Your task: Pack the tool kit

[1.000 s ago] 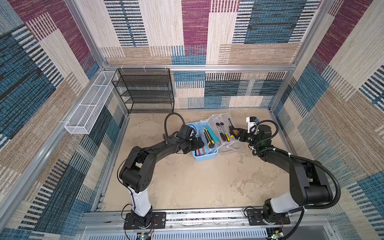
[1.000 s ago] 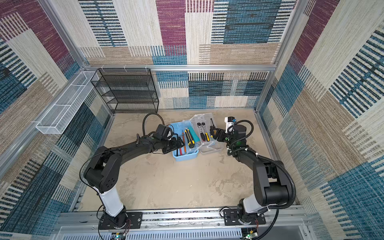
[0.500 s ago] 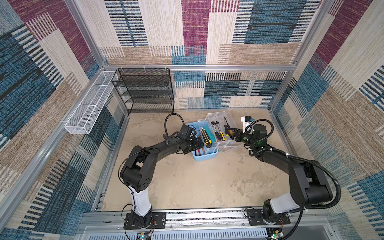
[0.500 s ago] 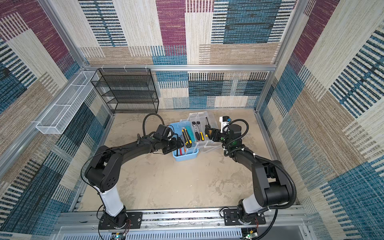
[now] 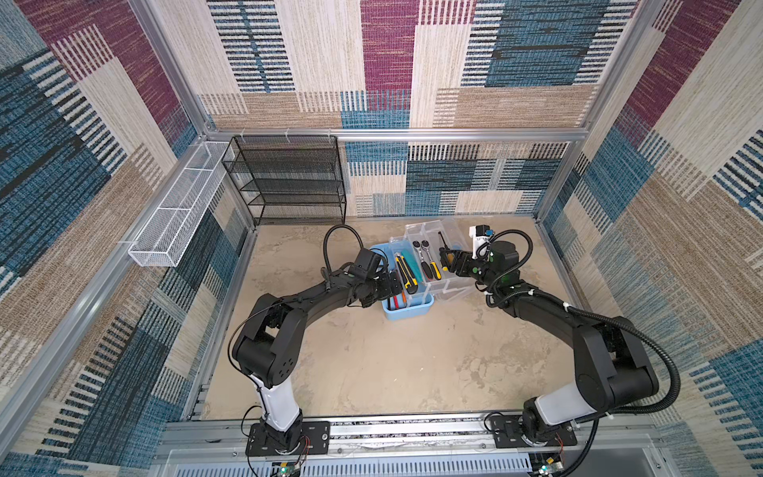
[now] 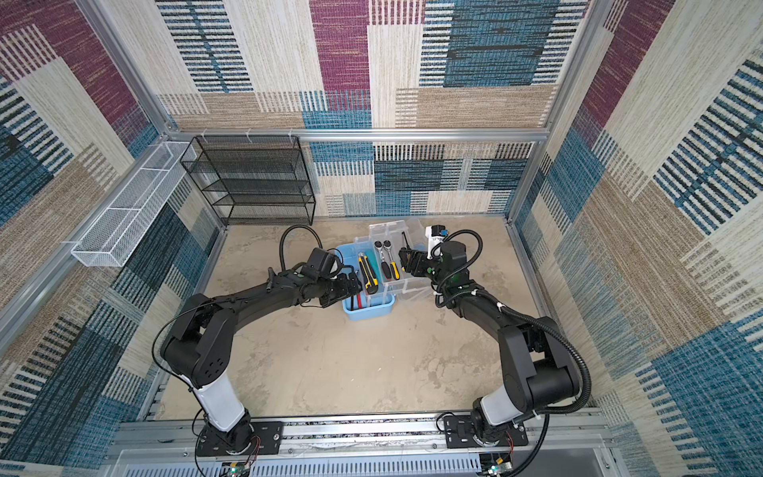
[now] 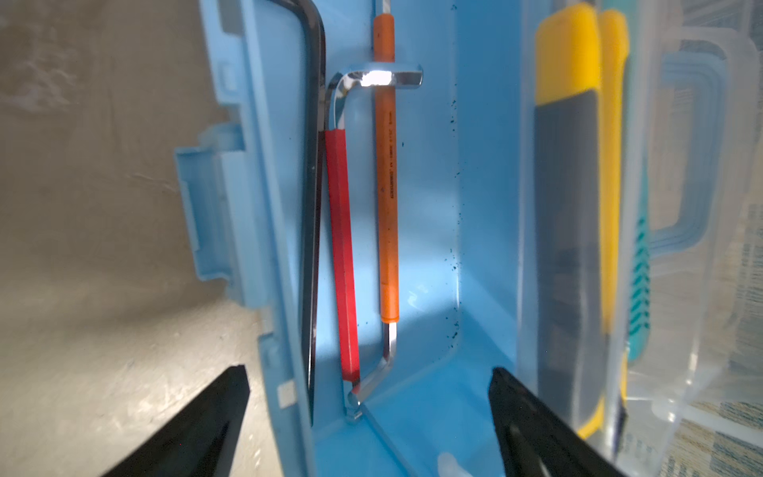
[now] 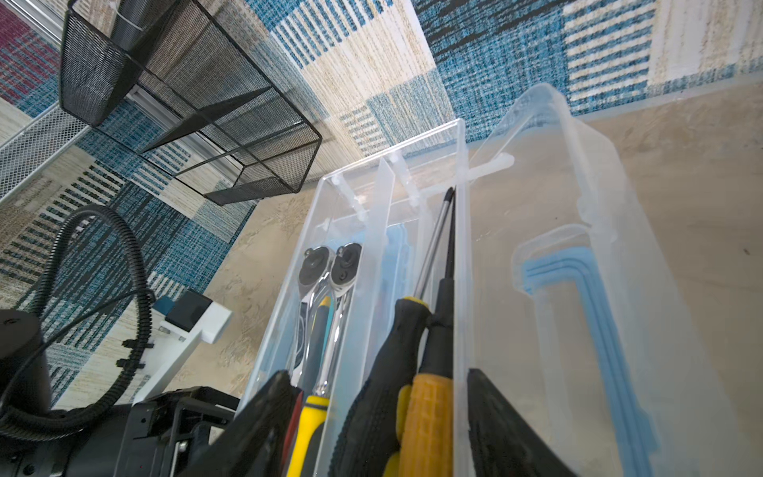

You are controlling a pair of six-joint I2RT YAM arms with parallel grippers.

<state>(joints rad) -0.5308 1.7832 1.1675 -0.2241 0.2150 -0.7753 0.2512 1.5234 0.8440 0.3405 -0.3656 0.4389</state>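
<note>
— Looking for the toolbox (image 5: 406,309)?

— Finding it toward the back of the bench (image 5: 392,371), open-topped, with wide bare surface in front, between the two arm bases.

— Checking its left edge?

— Seeing the left claw (image 7: 367,369) spread wide, straddling the left wall, with one finger (image 7: 198,429) outside over the bench and the other inside the blue well. Clamping nothing.

— And crowding the right edge?

— Finding the right claw (image 8: 377,373) straddling the clear tray's right wall, with one finger outside and the other inside among the tool handles. Seeing that tray overlapping the box's right rim, with one clear wall inside the well. Failing to tell whether seated or hanging.

— Counting the load?

— Spotting two ratchets (image 8: 316,264) and two screwdrivers (image 8: 431,247) in neighbouring tray slots, plus a yellow utility knife (image 5: 404,272) and a teal utility knife (image 7: 639,289) on the box side. Spotting, down in the box, a red hex key (image 7: 342,256), an orange hex key (image 7: 388,186) and a black hex key (image 7: 313,165), all hugging the left wall.

— Blocking anything?

— Noting the clear lid (image 8: 557,186) lying open just right of the tray, blue handle (image 8: 557,264) showing through it, beneath the right claw. Noting the black mesh rack (image 5: 289,181) against the back wall and the white mesh basket (image 5: 177,210) on the left wall, both well apart from either claw. Finding open bench left of the box, narrower room behind it.
</note>
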